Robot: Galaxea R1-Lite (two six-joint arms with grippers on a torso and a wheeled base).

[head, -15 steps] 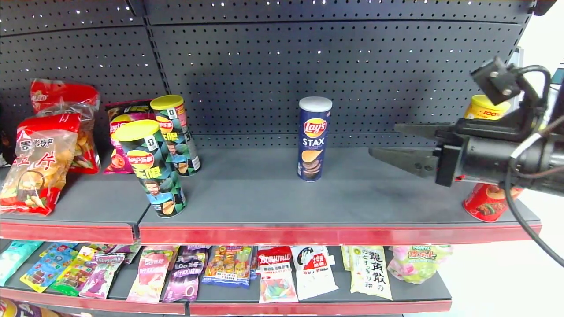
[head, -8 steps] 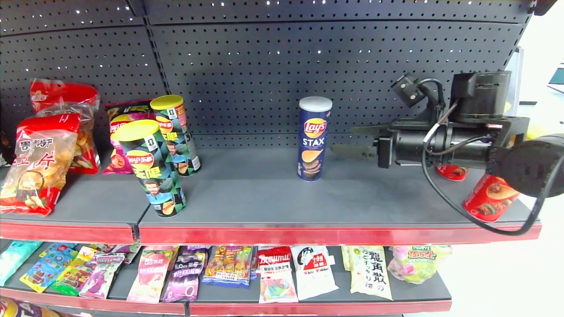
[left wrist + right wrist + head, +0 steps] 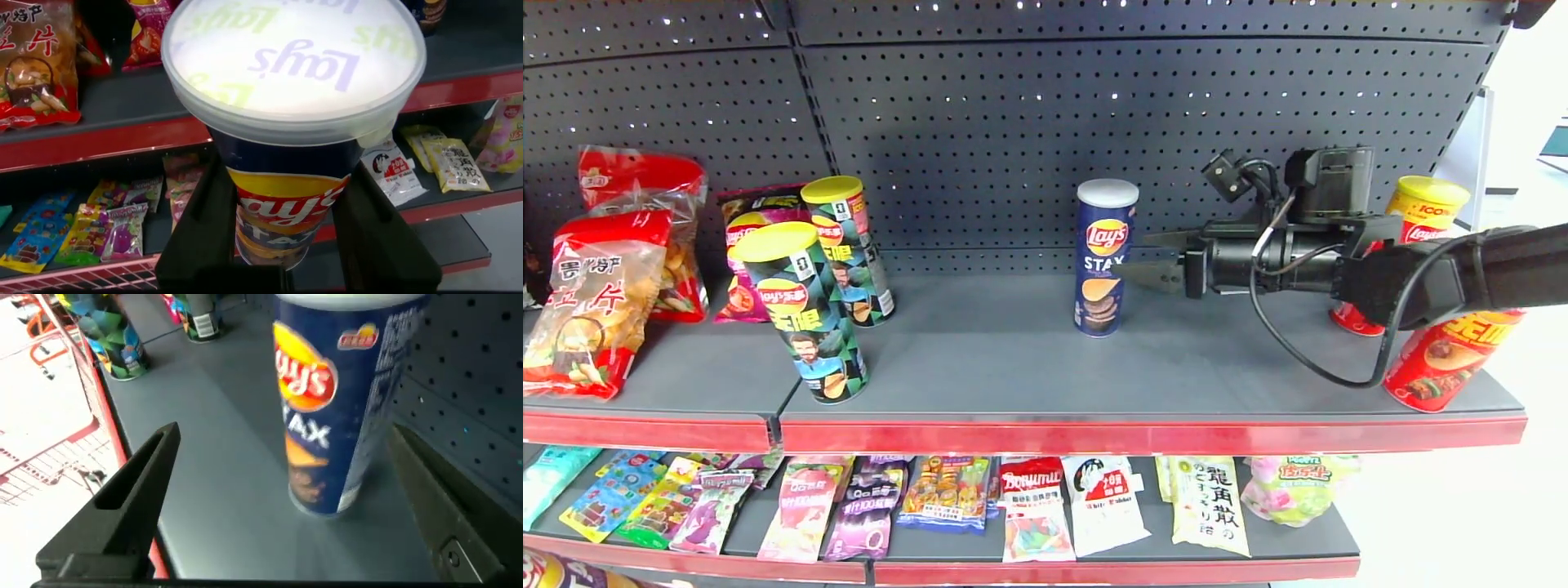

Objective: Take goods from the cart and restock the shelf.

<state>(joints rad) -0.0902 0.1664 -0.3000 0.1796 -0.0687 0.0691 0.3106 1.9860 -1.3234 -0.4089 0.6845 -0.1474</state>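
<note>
Jaws spread wide, the right gripper (image 3: 1135,255) has the upright blue can (image 3: 1104,269) just ahead of its tips on the shelf (image 3: 980,359), so I'd centre it between them before closing to avoid tipping it; the left gripper (image 3: 290,216) pinches a second can (image 3: 294,65)

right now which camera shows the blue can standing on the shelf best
The head view: the blue can shows whole, upright, lid to base, on the shelf. The right wrist view shows it close, just ahead of the open right gripper's tips, its lid cut off. In the left wrist view the left gripper holds a second can.
</note>
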